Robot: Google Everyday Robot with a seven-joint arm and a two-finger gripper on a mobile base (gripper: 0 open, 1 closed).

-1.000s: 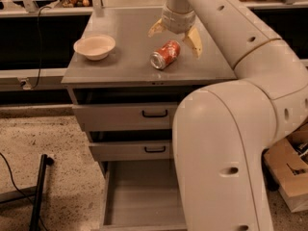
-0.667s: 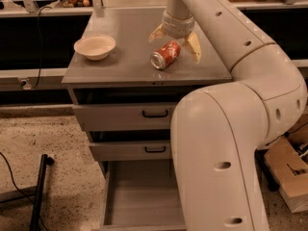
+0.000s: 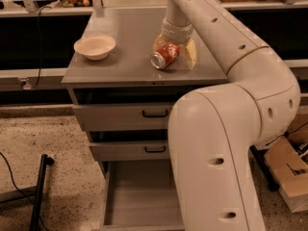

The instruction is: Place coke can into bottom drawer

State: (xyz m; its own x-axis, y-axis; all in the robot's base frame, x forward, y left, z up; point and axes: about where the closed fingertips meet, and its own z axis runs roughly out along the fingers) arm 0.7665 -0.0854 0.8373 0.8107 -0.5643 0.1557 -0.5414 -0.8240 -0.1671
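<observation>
The coke can (image 3: 164, 57) lies on its side on the grey cabinet top (image 3: 130, 25), silver top facing front-left. My gripper (image 3: 175, 55) has come down over it from above. Its cream fingers (image 3: 191, 53) stand open on either side of the can, close to it, one behind-left and one to the right. The bottom drawer (image 3: 139, 196) is pulled out below, its flat grey inside showing with nothing in it. My arm hides the drawer's right side.
A cream bowl (image 3: 95, 46) sits on the left of the cabinet top. Two upper drawers with black handles (image 3: 155, 113) are shut. A black stand leg (image 3: 39, 191) and a cable lie on the floor at left; a cardboard box (image 3: 291, 170) stands at right.
The gripper has dropped from just above the can to around it, and its fingers now sit closer to the can's sides. The can has not moved.
</observation>
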